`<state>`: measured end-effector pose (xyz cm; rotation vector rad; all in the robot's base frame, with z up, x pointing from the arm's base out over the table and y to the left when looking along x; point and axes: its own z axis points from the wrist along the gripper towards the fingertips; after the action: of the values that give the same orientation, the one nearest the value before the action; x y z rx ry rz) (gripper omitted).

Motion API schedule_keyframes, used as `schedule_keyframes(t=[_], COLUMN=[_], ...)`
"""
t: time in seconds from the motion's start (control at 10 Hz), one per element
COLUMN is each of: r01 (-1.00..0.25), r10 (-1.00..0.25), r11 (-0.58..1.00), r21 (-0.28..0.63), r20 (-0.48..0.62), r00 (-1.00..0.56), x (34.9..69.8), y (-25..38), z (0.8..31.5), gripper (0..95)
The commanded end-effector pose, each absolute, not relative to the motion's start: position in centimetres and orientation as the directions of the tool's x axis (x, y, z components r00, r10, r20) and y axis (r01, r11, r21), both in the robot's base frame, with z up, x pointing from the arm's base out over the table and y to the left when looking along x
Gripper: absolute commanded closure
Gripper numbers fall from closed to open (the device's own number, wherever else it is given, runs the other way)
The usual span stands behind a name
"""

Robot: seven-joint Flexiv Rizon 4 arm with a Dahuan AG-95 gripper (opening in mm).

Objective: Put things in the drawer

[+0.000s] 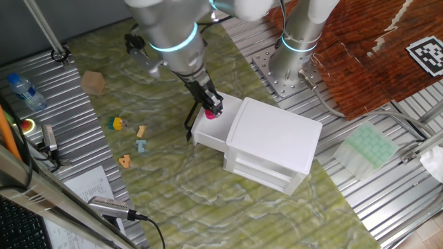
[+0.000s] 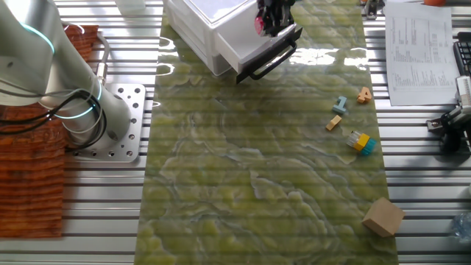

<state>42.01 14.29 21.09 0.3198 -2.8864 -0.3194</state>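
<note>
The tool (image 1: pixel 213 107) was closed on the magenta-pink piece (image 1: pixel 209 115), its axis indiscernible, above the open drawer (image 1: pixel 210 129), whose black handle (image 2: pixel 271 60) faced four small pieces (image 1: pixel 141 131) scattered on the tabletop (image 2: pixel 250 169).

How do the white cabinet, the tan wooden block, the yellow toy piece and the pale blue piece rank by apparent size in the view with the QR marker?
1. White cabinet
2. Tan wooden block
3. Yellow toy piece and pale blue piece: too alike to rank.
</note>
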Motion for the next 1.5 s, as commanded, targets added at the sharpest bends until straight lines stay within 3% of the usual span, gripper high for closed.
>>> schedule_keyframes(t=[0.1,0.2,0.4,0.8,1.3,1.5], r01=[-0.185,-0.19,-0.195,-0.258,-0.359,-0.403], r10=[-0.241,-0.245,-0.245,-0.274,-0.374,-0.416], r11=[0.945,0.944,0.949,0.96,0.926,0.909], r21=[0.269,0.269,0.247,0.105,0.115,0.108], r20=[0.19,0.189,0.193,0.194,0.178,0.179], r00=[-0.952,-0.951,-0.95,-0.942,-0.91,-0.891], x=[41.9,41.9,41.9,42.2,44.6,47.1], y=[14.3,14.3,14.3,13.3,8.2,5.3], z=[21.1,21.1,21.1,21.1,23.3,23.7], gripper=[38.0,19.0,19.0,95.0,95.0,95.0])
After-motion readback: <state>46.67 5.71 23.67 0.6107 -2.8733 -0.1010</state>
